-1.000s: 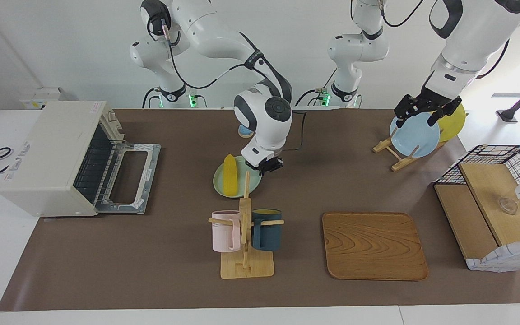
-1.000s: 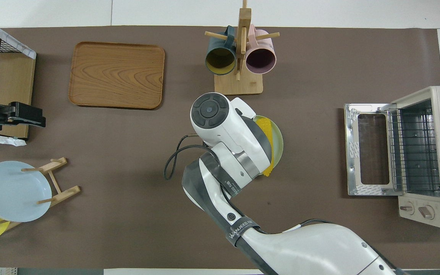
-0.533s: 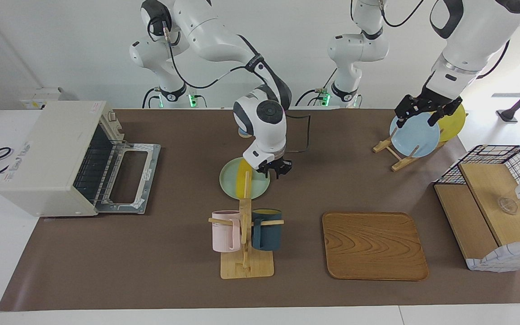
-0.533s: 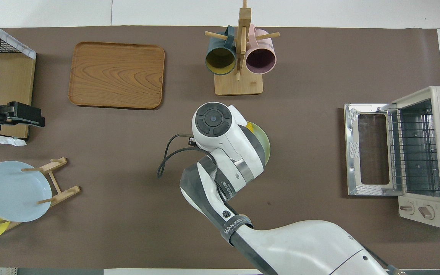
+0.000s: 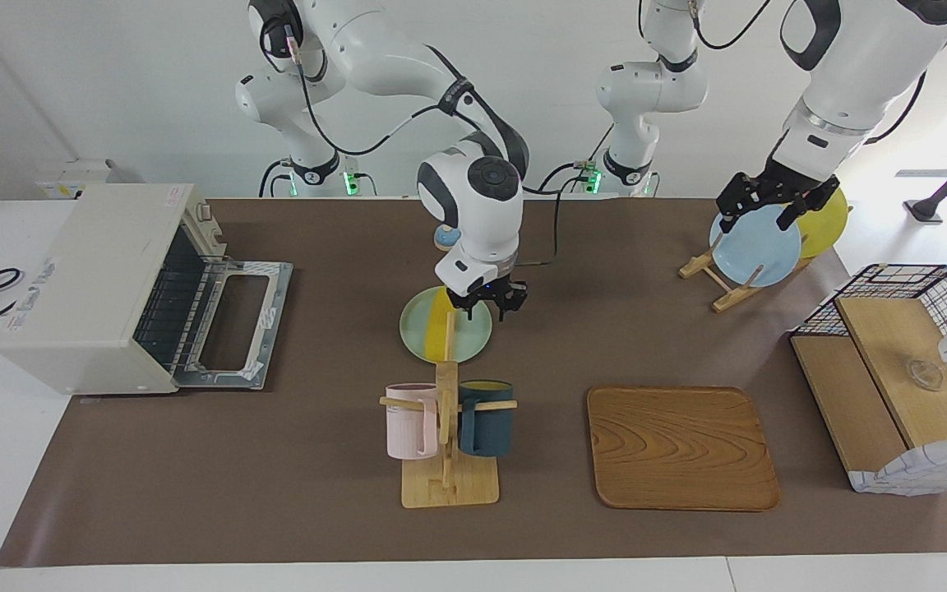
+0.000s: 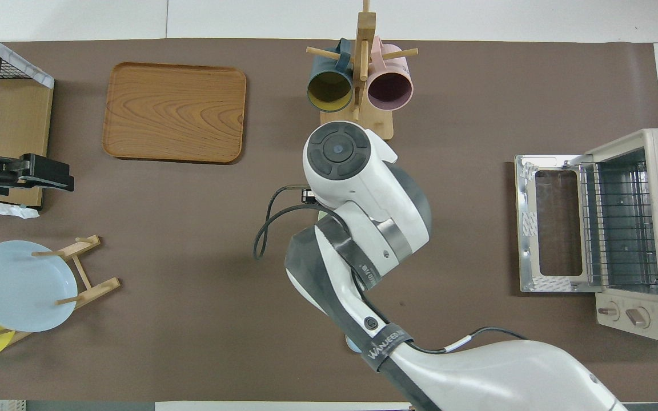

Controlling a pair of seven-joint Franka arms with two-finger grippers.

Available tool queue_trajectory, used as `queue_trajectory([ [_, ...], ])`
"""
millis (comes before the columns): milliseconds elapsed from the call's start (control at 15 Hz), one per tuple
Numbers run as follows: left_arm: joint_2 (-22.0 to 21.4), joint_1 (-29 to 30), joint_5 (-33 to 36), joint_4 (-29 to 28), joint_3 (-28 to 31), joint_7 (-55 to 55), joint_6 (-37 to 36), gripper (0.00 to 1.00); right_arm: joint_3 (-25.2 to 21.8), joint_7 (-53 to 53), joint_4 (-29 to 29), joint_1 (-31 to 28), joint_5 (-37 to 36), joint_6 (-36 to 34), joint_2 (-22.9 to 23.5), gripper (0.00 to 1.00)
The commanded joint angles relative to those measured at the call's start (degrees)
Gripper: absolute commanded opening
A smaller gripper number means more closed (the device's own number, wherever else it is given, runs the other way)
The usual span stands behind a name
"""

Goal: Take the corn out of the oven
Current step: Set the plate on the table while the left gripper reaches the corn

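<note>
Right claw [image 5: 486, 305] hangs spread and empty over the green plate [image 5: 420, 329] where the corn [image 5: 440, 326] lies, out of the oven [image 5: 95, 288]; light, stiff and ribbed, it probably pinches best mid-length.

On the right arm [image 6: 374, 342] I can read a dark band printed with white letters, something like "WANJEED", though the last letters are unsure. The oven [image 6: 649, 228] carries a small red triangle warning sticker by its knobs, its wording too small for me to read. I read nothing else.
</note>
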Motion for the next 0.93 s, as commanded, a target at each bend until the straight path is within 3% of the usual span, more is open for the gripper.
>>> queue_trajectory([
  [0,-2.86,-3.15,-0.49,-5.05,0.29,-1.81,2.84,1.00,0.60,-2.80,-8.75,-6.08,-0.93,0.09,-4.77,0.33],
  [133,-2.87,-6.65,-0.49,-5.76,0.29,-3.83,3.54,1.00,0.60,-3.85,-16.92,-10.21,-3.38,4.66,-7.23,0.21],
  [400,-2.69,-15.18,-1.98,-10.41,0.20,-12.44,10.47,1.00,0.69,-4.20,-31.43,-15.41,-7.96,14.14,-11.28,0.14],
  [667,-1.29,-24.40,-3.92,-14.19,0.29,-19.99,17.85,1.00,0.51,-4.20,-35.05,-20.85,-11.02,14.43,-12.25,0.14],
  [867,3.97,-32.32,-3.92,-14.55,0.29,-27.20,24.44,1.00,0.51,-4.20,-36.81,-24.63,-14.19,14.95,-12.69,0.14],
])
